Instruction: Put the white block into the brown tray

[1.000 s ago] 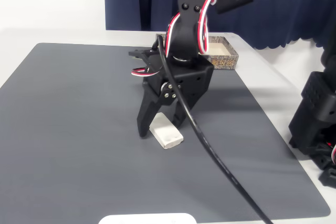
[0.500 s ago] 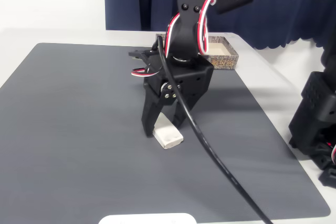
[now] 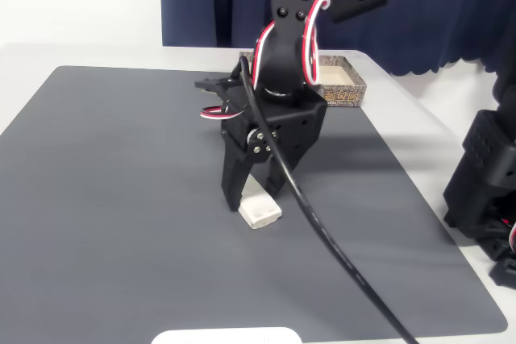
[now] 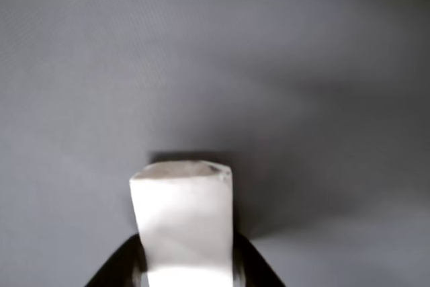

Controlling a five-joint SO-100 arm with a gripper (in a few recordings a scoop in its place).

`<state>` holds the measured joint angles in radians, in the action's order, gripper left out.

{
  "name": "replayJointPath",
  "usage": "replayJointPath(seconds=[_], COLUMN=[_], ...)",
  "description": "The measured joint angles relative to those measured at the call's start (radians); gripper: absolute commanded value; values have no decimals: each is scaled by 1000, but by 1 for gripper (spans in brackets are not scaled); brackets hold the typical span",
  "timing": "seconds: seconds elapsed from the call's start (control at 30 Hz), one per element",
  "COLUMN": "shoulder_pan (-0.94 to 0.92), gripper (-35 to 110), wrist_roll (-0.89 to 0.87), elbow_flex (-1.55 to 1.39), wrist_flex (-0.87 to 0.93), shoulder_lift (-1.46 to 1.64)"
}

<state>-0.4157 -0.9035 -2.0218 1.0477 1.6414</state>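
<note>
Both pincer (image 3: pixel 250 197) fingers are closing in on the white block (image 3: pixel 259 209).

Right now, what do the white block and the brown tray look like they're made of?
The white block looks like a matte, chalky solid, perhaps soap or plastic: no shine, softened edges, slightly scuffed end. The brown tray looks like printed cardboard: bark-like patterned walls with label marks and a pale inside, though thin wood can't be ruled out. The tool sits around the block.
</note>
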Motion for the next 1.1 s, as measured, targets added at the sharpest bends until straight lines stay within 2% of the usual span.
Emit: replayJointPath(seconds=[0.4, 0.73, 1.1], shoulder_pan=[2, -37, -209], gripper=[15, 12, 12], wrist_roll=[23, 77, 187], elbow_flex=[3, 0, -5], wrist_flex=[2, 43, 60], shoulder_lift=[3, 132, 221])
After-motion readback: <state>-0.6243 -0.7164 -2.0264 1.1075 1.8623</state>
